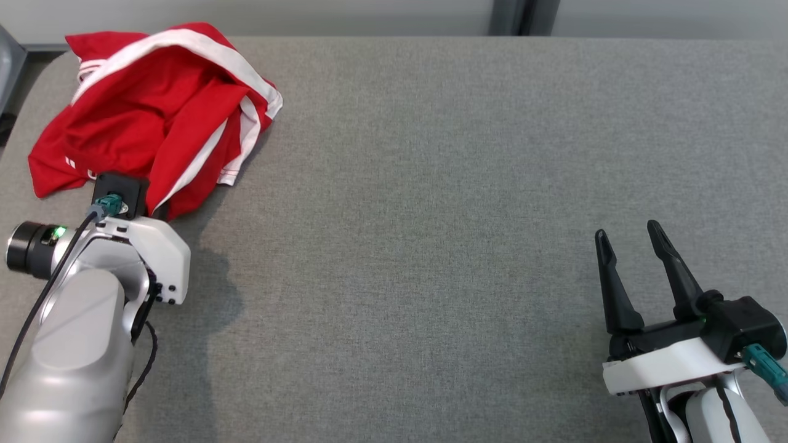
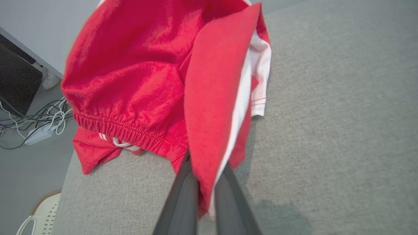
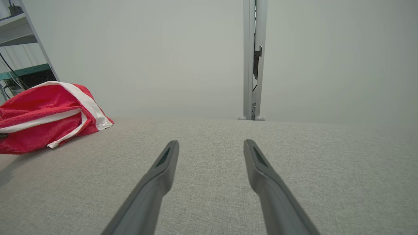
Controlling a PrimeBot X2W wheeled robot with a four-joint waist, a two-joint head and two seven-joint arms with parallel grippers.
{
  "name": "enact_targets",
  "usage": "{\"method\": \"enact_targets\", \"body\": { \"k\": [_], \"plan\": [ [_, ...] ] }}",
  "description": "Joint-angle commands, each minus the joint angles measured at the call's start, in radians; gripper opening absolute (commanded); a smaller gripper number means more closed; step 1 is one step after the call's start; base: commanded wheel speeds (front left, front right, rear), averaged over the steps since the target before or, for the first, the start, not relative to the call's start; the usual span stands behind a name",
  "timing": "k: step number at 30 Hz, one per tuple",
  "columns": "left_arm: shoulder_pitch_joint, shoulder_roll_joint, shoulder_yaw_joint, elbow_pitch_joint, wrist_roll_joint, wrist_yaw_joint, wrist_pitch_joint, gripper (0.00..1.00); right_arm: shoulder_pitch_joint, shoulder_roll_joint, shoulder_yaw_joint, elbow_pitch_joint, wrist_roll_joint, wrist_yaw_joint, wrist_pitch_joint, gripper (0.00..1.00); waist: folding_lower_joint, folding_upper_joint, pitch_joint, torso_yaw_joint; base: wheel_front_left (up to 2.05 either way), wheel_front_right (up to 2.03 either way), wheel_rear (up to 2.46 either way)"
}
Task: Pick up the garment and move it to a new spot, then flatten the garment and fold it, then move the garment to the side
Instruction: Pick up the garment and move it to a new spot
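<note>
The garment [image 1: 154, 117], red shorts with white side stripes, lies bunched in a loose heap at the far left corner of the grey cloth-covered surface [image 1: 431, 184], part of it reaching the left edge. In the left wrist view its gathered elastic waistband [image 2: 124, 130] runs across the heap, and one red fold with a white stripe [image 2: 241, 98] along it rises toward the camera.

The left gripper [image 2: 205, 195] is clamped on that fold: the cloth runs down between its two dark fingers [image 2: 183, 202], which press together on it, their tips hidden by the fabric. From the head camera the pale left forearm [image 1: 80, 320] reaches up to the near edge of the heap.

The right gripper [image 1: 627, 231] sits well apart at the lower right, over bare grey cloth, its fingers spread wide with nothing between them. Its own camera shows them parted [image 3: 211, 143], with the garment [image 3: 42, 114] far off to the left.

Beyond the surface stand a pale wall and a metal post [image 3: 254, 65]. Cables [image 2: 39, 120] lie tangled on the floor beside the left edge.
</note>
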Motion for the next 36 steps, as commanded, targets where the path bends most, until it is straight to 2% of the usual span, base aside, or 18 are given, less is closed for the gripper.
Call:
{"method": "enact_targets", "body": {
  "k": [1,7,14,21,25,29,36],
  "plan": [
    [-0.030,-0.002,-0.003,-0.015,-0.005,-0.002,-0.024,0.00,0.013,-0.006,-0.006,0.006,0.011,0.002,-0.001,1.00,0.0000,0.0000,-0.031,0.002,0.00,0.00,0.00],
    [-0.055,-0.003,-0.040,-0.085,0.029,0.004,-0.081,0.00,0.041,-0.006,-0.015,0.012,0.028,0.002,-0.001,1.00,0.0000,0.0000,-0.107,-0.010,0.00,0.00,0.00],
    [-0.102,0.018,-0.076,-0.188,0.069,0.013,-0.100,0.00,0.076,-0.006,-0.029,0.025,0.045,0.002,-0.001,1.00,0.0000,0.0000,-0.185,-0.044,0.00,0.00,0.00],
    [-0.155,0.006,-0.119,-0.315,0.081,-0.007,-0.080,0.00,0.113,-0.006,-0.046,0.034,0.058,0.002,-0.001,1.00,0.0000,0.0000,-0.257,-0.108,0.00,0.00,0.00],
    [-0.179,-0.033,-0.145,-0.386,0.063,-0.019,-0.052,0.00,0.125,-0.006,-0.050,0.036,0.056,0.002,-0.001,1.00,0.0000,0.0000,-0.276,-0.151,0.00,0.00,0.00],
    [-0.199,-0.098,-0.166,-0.435,0.032,-0.024,-0.017,0.00,0.132,-0.006,-0.052,0.036,0.056,0.002,-0.001,1.00,0.0000,0.0000,-0.277,-0.196,0.00,0.00,0.00],
    [-0.179,-0.203,-0.182,-0.441,-0.047,0.027,0.061,0.00,0.118,-0.006,-0.048,0.030,0.062,0.002,-0.001,1.00,0.0000,0.0000,-0.231,-0.262,0.00,0.00,0.00]
  ]
}}
